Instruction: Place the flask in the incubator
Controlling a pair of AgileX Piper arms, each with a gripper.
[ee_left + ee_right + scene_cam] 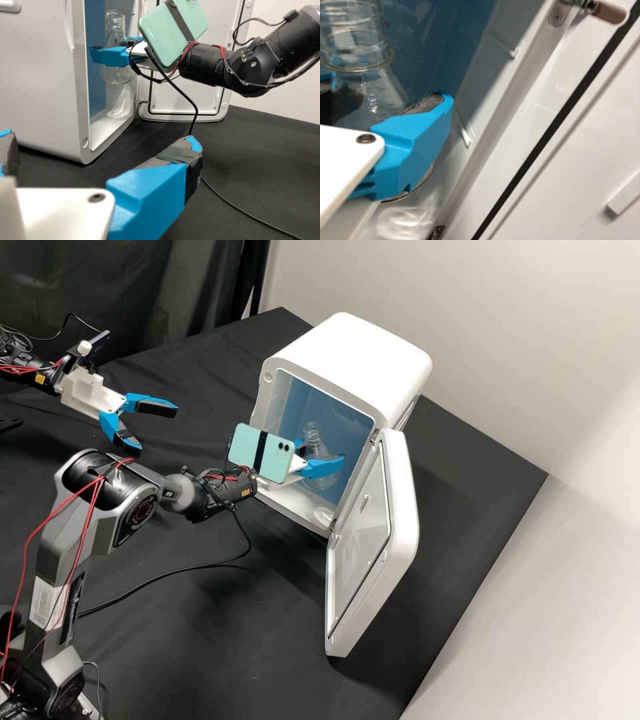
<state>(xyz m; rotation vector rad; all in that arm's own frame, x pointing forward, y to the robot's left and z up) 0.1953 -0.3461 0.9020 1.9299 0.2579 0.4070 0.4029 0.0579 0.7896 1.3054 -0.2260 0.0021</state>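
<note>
one relation governs the next move: flask base against chamber floor. the right hand [325,465] reaches in through the open front of the incubator [360,360]. it is closed on the flask [315,439] at the shoulder, just under the neck. one of its fingers [412,145] lies flat against the glass.

the flask is inside the blue-lined chamber, upright, long axis vertical, mouth up. it is toward the hinge side of the opening, near the door [373,547]. in the left wrist view its base looks to hang above the white floor with a gap beneath. actual contact cannot be confirmed through the glare.

judgement: what remains is a short travel straight down along the flask's own axis, then release, then withdrawal back out along the line of the arm.

risk: the flask is close to the door-side frame, so sideways drift on release could knock it. the door is swung wide and is not touching the arm.

the left hand [157,427] is wide open and holds nothing. it is over the bench [200,613], well apart from the incubator. the right arm alone is placed to finish.
</note>
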